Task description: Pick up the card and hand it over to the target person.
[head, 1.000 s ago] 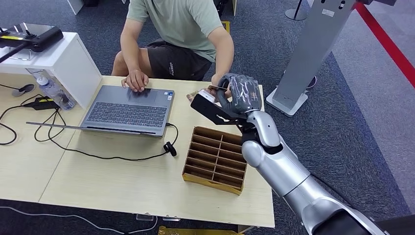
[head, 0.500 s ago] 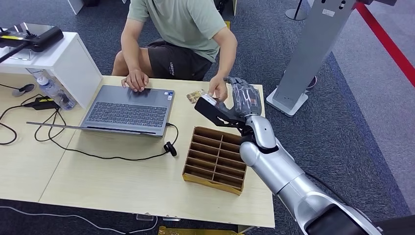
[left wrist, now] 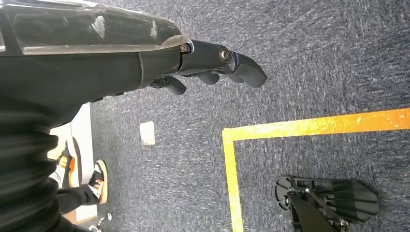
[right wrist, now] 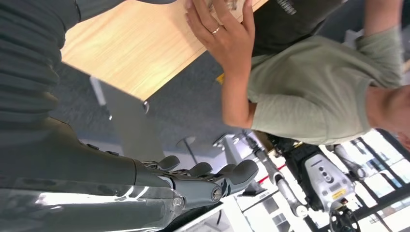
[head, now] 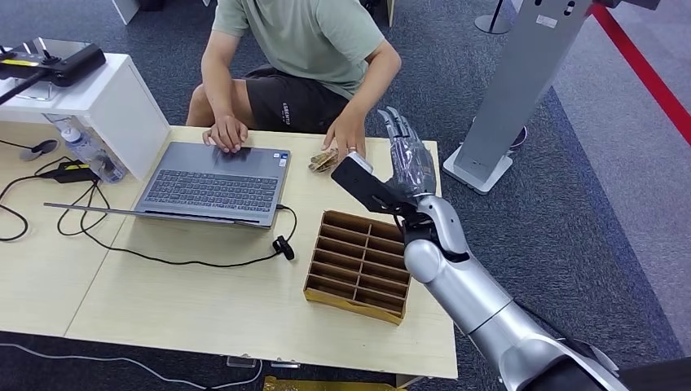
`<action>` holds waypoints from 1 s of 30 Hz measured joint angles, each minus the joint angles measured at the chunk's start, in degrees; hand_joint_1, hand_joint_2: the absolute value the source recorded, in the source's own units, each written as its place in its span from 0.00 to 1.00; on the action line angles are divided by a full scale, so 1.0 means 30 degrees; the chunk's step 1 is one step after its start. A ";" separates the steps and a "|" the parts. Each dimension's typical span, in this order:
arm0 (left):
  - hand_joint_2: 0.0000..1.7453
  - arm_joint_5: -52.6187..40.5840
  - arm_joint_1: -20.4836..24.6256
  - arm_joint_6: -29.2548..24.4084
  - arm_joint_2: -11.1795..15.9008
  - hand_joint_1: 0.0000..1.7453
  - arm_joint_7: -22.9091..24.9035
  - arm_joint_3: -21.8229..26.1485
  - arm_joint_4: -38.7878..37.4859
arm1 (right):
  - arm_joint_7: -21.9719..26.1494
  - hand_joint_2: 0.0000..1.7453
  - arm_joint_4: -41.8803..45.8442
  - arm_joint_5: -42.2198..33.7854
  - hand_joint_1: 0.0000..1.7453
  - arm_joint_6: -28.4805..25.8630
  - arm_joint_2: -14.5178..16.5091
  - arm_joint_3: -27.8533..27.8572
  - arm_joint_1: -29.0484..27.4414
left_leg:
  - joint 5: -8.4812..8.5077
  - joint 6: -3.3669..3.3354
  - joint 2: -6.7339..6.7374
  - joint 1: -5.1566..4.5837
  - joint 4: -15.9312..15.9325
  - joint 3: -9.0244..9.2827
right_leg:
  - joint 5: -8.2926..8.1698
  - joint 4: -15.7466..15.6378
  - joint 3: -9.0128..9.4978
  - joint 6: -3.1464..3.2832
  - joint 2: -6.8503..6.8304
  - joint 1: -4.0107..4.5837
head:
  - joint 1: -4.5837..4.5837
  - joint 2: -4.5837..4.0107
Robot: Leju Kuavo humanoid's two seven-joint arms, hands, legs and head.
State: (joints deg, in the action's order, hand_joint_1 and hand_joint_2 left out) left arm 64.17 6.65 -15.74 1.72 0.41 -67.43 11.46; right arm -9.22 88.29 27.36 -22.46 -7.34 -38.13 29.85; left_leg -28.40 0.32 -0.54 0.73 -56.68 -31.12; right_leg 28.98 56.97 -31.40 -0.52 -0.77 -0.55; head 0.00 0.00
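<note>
Currently one card is lying on the tabletop, the person's hand touching it. Right robot hand is hovering beside, fingers spread, holding nothing. Left robot hand is hanging over carpet, fingers loosely curled, empty. One laptop, one divider box.

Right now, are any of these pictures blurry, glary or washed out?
Head view: even light and sharp, soft shadows under the laptop. Right wrist view: background behind the person is blown out white, and a bright streak glares on the right hand. Left wrist view: a sheen on the left hand; the carpet is sharp.
</note>
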 joint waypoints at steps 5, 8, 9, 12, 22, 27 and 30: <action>1.00 0.0217 -0.0025 -0.0012 0.0009 0.00 0.0125 0.0212 0.0014 | 0.4185 1.00 0.3054 -0.4728 0.00 0.0798 -0.1531 0.1955 -0.5597 | 0.0008 -0.0003 -0.0092 0.0010 0.0050 0.0060 | 0.0011 -0.0082 0.0092 0.0000 -0.0092 0.0011 | 0.0000 0.0000; 1.00 0.0300 -0.0023 -0.0088 0.0045 0.00 0.0267 0.0283 0.0032 | 0.5126 1.00 0.2769 -0.5453 0.00 0.1356 -0.1533 0.2242 -0.7325 | -0.0010 -0.0005 -0.0065 0.0003 0.0037 0.0064 | 0.0019 -0.0075 0.0085 -0.0001 -0.0069 0.0003 | 0.0000 0.0000; 1.00 0.0343 -0.0023 -0.0134 0.0059 0.00 0.0267 0.0329 0.0037 | 0.5391 1.00 0.2485 -0.5768 0.00 0.1598 -0.1445 0.2247 -0.7765 | -0.0020 -0.0004 -0.0029 -0.0003 0.0025 0.0054 | 0.0018 -0.0056 0.0063 0.0000 -0.0033 -0.0002 | 0.0000 0.0000; 1.00 0.0426 -0.0031 -0.0214 0.0119 0.00 0.0171 0.0426 0.0046 | 0.6497 1.00 0.0955 -0.7509 0.00 0.2432 -0.1012 0.2149 -0.8654 | -0.0036 0.0009 0.0044 -0.0008 0.0019 0.0041 | 0.0007 -0.0030 0.0025 0.0008 0.0043 -0.0008 | 0.0000 0.0000; 1.00 0.0347 -0.0029 -0.0265 0.0232 0.00 -0.0203 0.0380 0.0031 | 0.7588 1.00 -0.2456 -0.8747 0.00 0.2678 -0.0015 0.1243 -0.8310 | -0.0026 0.0019 0.0171 -0.0009 0.0043 0.0058 | -0.0030 -0.0025 -0.0003 0.0020 0.0170 -0.0009 | 0.0000 0.0000; 1.00 0.0316 -0.0036 -0.0223 0.0191 0.00 -0.0338 0.0353 0.0045 | 0.7785 1.00 -0.2478 -0.9148 0.00 0.2530 -0.0061 0.1427 -0.8148 | -0.0036 0.0020 0.0180 -0.0010 0.0028 0.0048 | -0.0023 -0.0007 -0.0015 0.0017 0.0177 -0.0011 | 0.0000 0.0000; 1.00 0.0368 -0.0044 -0.0240 0.0094 0.00 -0.0282 0.0395 0.0034 | 0.7816 1.00 -0.2472 -0.9187 0.00 0.2455 -0.0089 0.1447 -0.8130 | -0.0036 0.0020 0.0179 -0.0010 0.0031 0.0055 | -0.0022 -0.0009 -0.0009 0.0018 0.0177 -0.0011 | 0.0000 0.0000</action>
State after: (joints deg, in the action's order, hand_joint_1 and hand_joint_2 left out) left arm 65.27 6.52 -16.46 2.00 -0.44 -66.25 11.57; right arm 14.23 80.88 -0.20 -15.10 -7.61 -33.79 5.46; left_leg -28.51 0.38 0.00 0.70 -56.59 -30.95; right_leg 28.91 56.94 -31.43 -0.46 -0.24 -0.58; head 0.00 0.00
